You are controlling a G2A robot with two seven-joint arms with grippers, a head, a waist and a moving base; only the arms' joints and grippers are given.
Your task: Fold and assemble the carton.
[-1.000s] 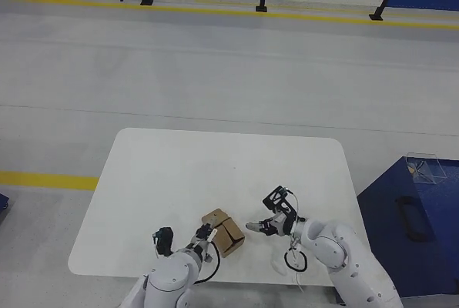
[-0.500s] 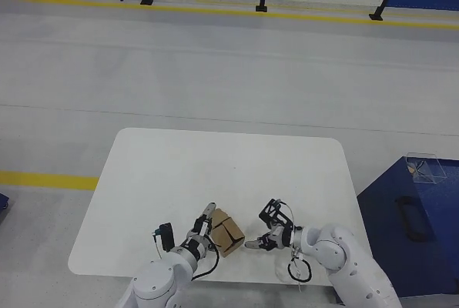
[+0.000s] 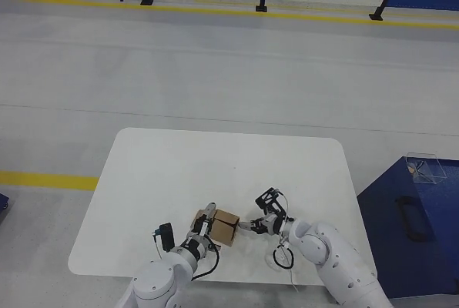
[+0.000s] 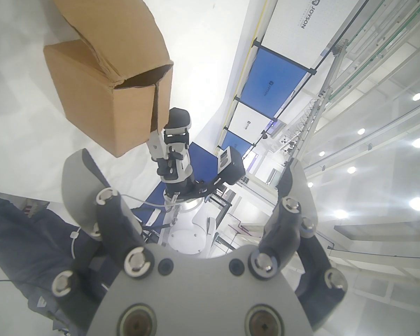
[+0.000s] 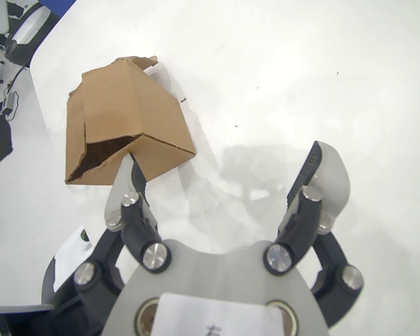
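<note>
On the left, the left gripper (image 3: 204, 221) is seen with its fingers spread wide, and nothing is held in it. It has been lifted from the near side and is now set close against the left side of the box (image 3: 222, 225). Whether the box is touched by it cannot be told.

In the middle, the box is found near the front of the table (image 3: 137, 169). It has been nudged a little to the left and looks more square than a second ago. A dark gap is left open at one end, where a flap (image 5: 98, 173) is not tucked in.

On the right, the right gripper (image 5: 224, 157) has been moved in. Its fingers are spread too, nothing is held, and one finger (image 5: 134, 173) is pressed against the flap's edge.

So the box is hemmed in from both sides, and the flap is likely the next thing to be pushed shut.
</note>
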